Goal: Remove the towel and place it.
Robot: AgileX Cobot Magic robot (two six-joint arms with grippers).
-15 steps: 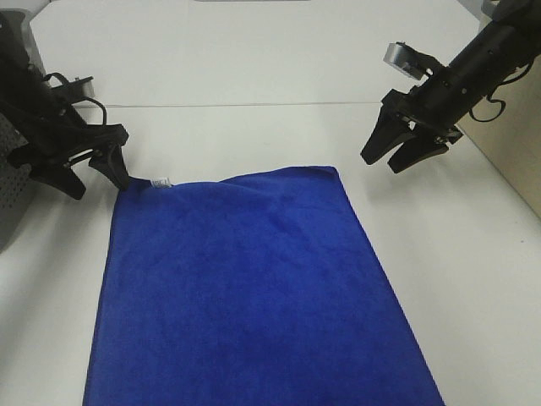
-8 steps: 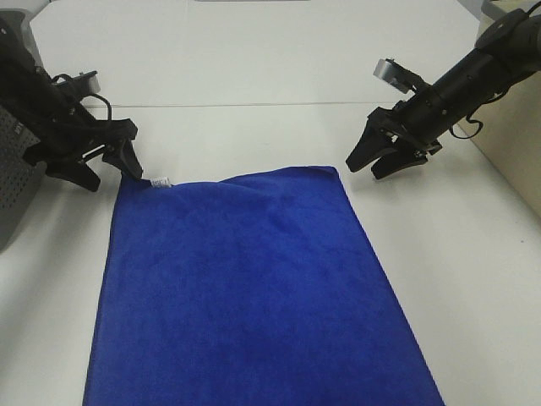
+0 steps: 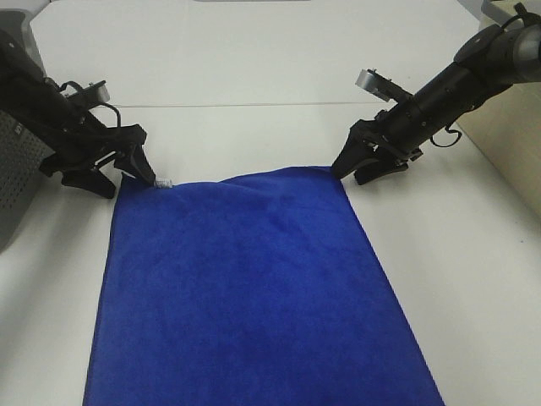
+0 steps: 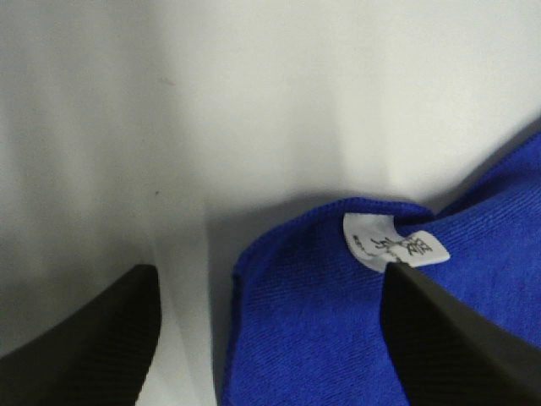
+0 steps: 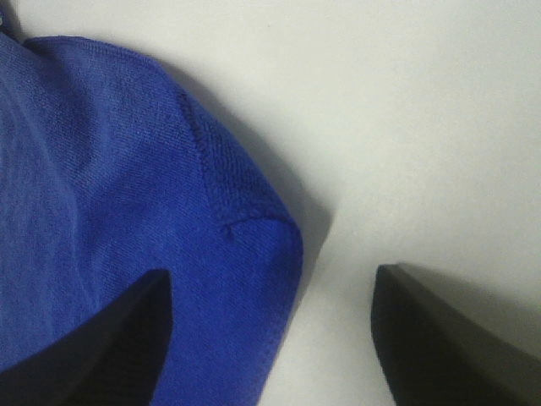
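Blue towel flat on the table, its two far corners at the arms. Both spread, nothing pinched — left pincer straddles the corner with the white tag, right pincer the other. To do it well, I judge: drop low so one finger slips under each hem, close both together — then lift evenly

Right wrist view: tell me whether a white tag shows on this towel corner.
No, the towel corner shows only blue cloth and a stitched hem.
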